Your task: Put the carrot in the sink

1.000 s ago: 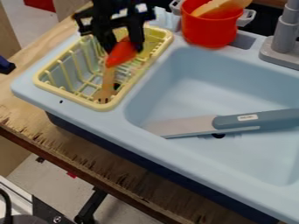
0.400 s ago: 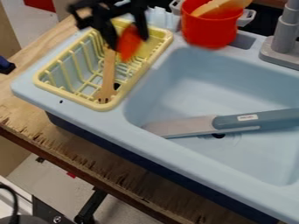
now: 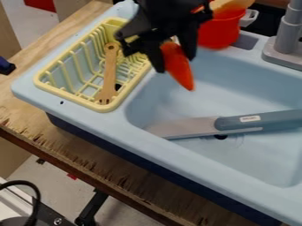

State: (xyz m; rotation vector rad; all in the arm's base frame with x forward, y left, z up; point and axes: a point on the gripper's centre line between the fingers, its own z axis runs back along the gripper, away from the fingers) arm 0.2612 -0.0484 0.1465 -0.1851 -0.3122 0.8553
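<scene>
Sink (image 3: 254, 90) — carrot (image 3: 179, 68) newly above it

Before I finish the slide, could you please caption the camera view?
The black gripper holds the carrot above the light-blue sink.

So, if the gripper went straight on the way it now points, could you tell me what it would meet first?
Leading with the carrot, the gripper would probably meet the knife lying in the sink, though this angle leaves depth unclear.
</scene>
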